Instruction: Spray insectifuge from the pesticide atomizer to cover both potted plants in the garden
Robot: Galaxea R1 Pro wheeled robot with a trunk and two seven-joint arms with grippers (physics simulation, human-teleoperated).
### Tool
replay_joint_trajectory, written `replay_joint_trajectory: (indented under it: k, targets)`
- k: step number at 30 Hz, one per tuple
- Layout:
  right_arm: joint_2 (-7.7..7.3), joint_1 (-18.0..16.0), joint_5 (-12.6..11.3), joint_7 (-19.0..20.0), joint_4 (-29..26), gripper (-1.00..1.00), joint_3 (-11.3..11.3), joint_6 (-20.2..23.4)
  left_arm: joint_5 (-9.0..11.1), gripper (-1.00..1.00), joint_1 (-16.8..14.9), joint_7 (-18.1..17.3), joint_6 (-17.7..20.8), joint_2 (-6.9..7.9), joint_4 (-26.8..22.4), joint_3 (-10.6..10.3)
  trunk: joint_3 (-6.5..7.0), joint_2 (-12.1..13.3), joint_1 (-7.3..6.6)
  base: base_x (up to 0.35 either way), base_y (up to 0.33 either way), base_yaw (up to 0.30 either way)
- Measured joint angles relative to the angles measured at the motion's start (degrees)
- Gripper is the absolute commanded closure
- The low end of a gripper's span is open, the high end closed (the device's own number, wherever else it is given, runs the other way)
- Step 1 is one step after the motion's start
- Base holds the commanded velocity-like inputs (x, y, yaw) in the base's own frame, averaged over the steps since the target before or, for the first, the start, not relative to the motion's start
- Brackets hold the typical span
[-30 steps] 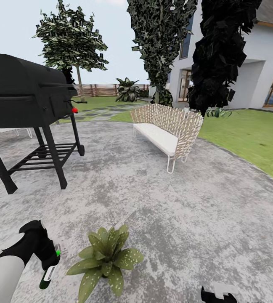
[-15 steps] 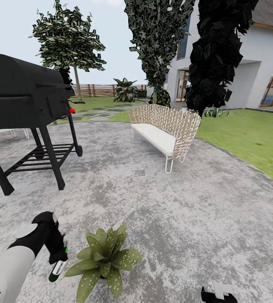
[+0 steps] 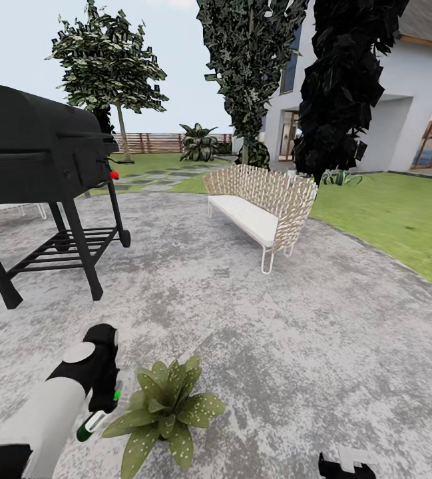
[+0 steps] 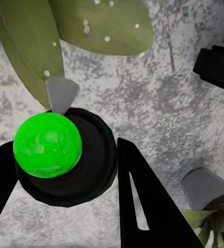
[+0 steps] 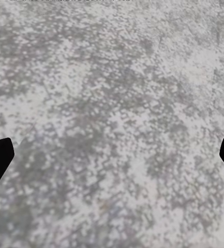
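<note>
Two fingers of your left gripper (image 4: 65,170) clamp the pesticide atomizer (image 3: 97,420) at lower left, just beside the potted plant (image 3: 166,407). Your right gripper (image 5: 112,160) is spread wide and holds nothing above the bare patio (image 5: 117,93).

Pesticide atomizer (image 3: 94,422): dark green body, pale head, roughly upright, sitting clamped in the left gripper (image 3: 102,406) just beside the potted plant (image 3: 166,407). Plant: low rosette of pointed, pale-speckled green leaves, standing on the mottled grey patio (image 3: 295,346); lawn (image 3: 395,213) lying beyond.
</note>
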Motion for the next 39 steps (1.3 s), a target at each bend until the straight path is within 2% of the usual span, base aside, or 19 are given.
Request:
replay_joint_trajectory:
  k: [5, 17, 20, 22, 30, 32, 36, 39]
  targets:
    - [0.06, 0.0, -0.09, -0.09, -0.04, -1.0, -0.07, 0.0, -0.1, 1.0, -0.01, 0.43, 0.15, 0.29, -0.02, 3.1, -0.05, 0.0, 0.0, 0.0, 0.0, 0.0]
    - [-0.07, 0.0, -0.14, -0.11, -0.2, -1.0, -0.19, 0.01, -1.19, 1.0, 0.06, 1.0, 0.01, 0.69, -0.02, 2.56, -3.07, -4.4, 2.41, 0.0, 0.0, 0.0]
    - [-0.11, 0.0, -0.11, -0.11, -0.2, -1.0, -0.19, 0.0, -3.56, 1.0, -0.23, 0.68, -0.01, 1.74, -0.05, 2.6, -4.01, -4.45, 2.5, 0.0, 0.0, 0.0]
    - [-0.12, 0.0, -0.1, -0.11, -0.2, -1.0, -0.19, 0.0, -4.35, 1.0, -1.4, 0.38, -0.01, 2.27, -0.1, 2.76, -4.63, -4.47, 2.55, 0.0, 0.0, 0.0]
    - [-0.12, 0.0, -0.1, -0.11, -0.2, -1.0, -0.19, -0.01, -4.52, 1.0, -1.21, 0.87, 0.11, 2.82, -0.02, 2.99, -7.13, -4.58, 2.76, 0.0, 0.0, 0.0]
    - [-0.12, 0.0, -0.1, -0.11, -0.2, -1.0, -0.18, 0.0, -4.52, 1.0, -1.09, 0.98, 0.08, 3.06, -0.02, 3.05, -7.24, -4.59, 2.75, 0.0, 0.0, 0.0]
    - [-0.12, 0.0, -0.1, -0.11, -0.2, -1.0, -0.18, 0.0, -4.48, 1.0, -0.79, 1.01, 0.03, 5.14, 0.1, 3.02, -7.29, -4.59, 2.75, 0.0, 0.0, 0.0]
    - [-0.12, 0.0, -0.1, -0.11, -0.19, -1.0, -0.18, 0.0, -4.15, 1.0, -0.71, 0.9, 0.05, 4.9, 0.09, 2.98, -7.29, -4.59, 2.75, 0.0, 0.0, 0.0]
